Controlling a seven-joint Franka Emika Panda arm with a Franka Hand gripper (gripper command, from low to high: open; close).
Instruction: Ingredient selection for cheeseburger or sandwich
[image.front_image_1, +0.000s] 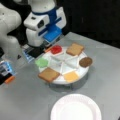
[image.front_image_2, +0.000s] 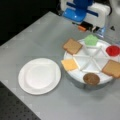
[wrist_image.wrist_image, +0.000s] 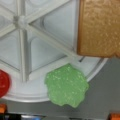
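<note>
Gripper (image.front_image_1: 50, 37) hangs above the tray's far rim, upper left in a front view; in a front view (image.front_image_2: 86, 25) it sits at top centre. The hand body is blue-and-white, and the gripper is open. Nothing visibly held.

Ingredients all lie on the tray (image.front_image_1: 75, 77), one per segment around the rim: lettuce (image.front_image_1: 41, 62), tomato (image.front_image_1: 56, 49), two bread squares (image.front_image_1: 74, 49) (image.front_image_1: 49, 74), patty (image.front_image_1: 85, 61), cheese (image.front_image_1: 71, 76). Plate (image.front_image_1: 76, 107) at lower centre, nothing on it; no sandwich started.

Wrist view: lettuce (wrist_image.wrist_image: 66, 88) low centre, overhanging the tray rim; bread (wrist_image.wrist_image: 98, 27) upper right; tomato (wrist_image.wrist_image: 3, 83) at the left edge. Lettuce is the nearest piece.

Risks, as I judge them: the pieces are thin and flat, so fingers could skid over one or catch the tray's ribs. Lettuce overhanging the rim could be nudged off onto the table. A push on the rim could tip the raised tray.

Pose: hand points roughly straight down, arm body rising at the left of a front view.
</note>
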